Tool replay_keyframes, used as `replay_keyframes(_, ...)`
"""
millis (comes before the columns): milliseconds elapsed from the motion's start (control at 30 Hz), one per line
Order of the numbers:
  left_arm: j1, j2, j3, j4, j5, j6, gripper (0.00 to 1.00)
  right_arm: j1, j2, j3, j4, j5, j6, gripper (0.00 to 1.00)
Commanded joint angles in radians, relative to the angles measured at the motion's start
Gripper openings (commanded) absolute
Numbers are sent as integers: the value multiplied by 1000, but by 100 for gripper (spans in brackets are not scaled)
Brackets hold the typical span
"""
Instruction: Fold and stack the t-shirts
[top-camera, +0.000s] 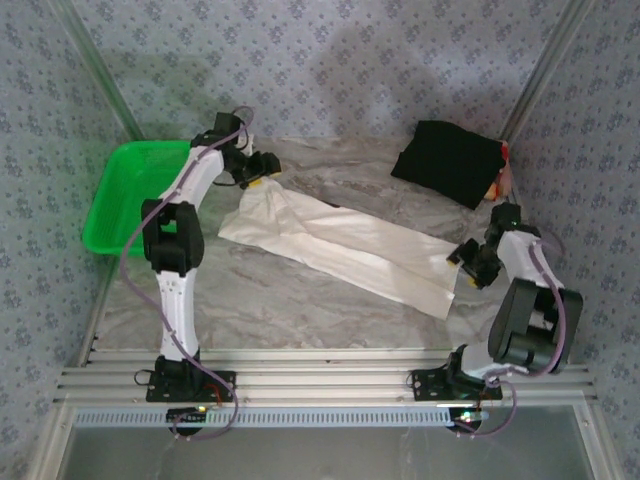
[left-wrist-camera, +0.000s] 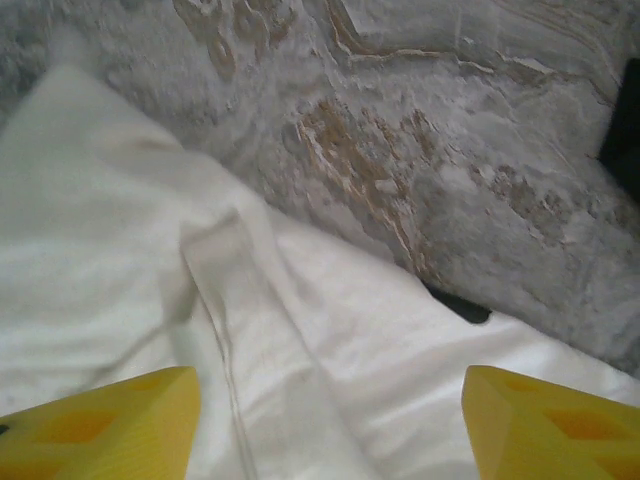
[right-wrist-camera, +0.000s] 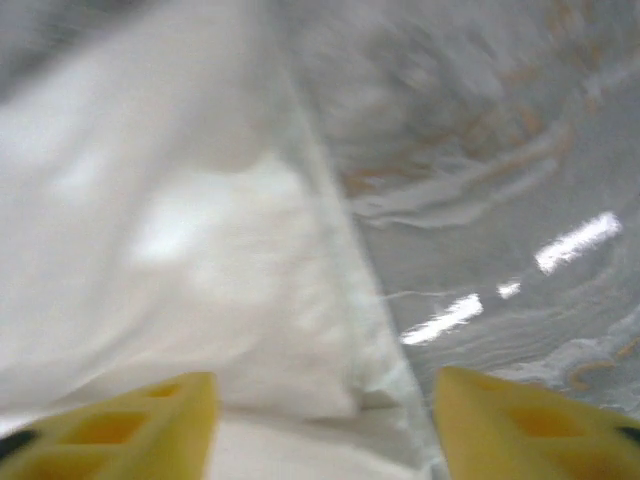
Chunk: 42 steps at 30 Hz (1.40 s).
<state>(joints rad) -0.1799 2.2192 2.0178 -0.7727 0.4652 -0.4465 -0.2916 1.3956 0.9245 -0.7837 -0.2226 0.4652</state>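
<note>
Gaping empty over opposite ends of the long folded off-white cloth t-shirt (top-camera: 340, 245), left hand (top-camera: 262, 165) and right hand (top-camera: 465, 255) could snag one layer only, pulling the fold askew.

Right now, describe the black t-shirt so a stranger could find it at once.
Start at the marble table and go to its far right corner. The black shirt lies there as a compact bundle, apart from the long off-white shirt stretched across the middle.

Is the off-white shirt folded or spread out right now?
Folded lengthwise: the off-white shirt lies as one long narrow band, with doubled layers showing along its edges. It is not yet folded short.
</note>
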Motion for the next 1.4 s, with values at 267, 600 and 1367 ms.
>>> replay_keyframes(267, -55, -385, -659, 360, 69, -391, 76, 188, -490, -84, 103, -296, 40, 100)
replay_keyframes(600, -104, -269, -683, 470, 5, -486, 74, 270, -545, -142, 105, -291, 71, 100)
replay_keyframes(1367, -170, -141, -540, 483, 27, -526, 72, 269, -558, -129, 28, -286, 43, 100)
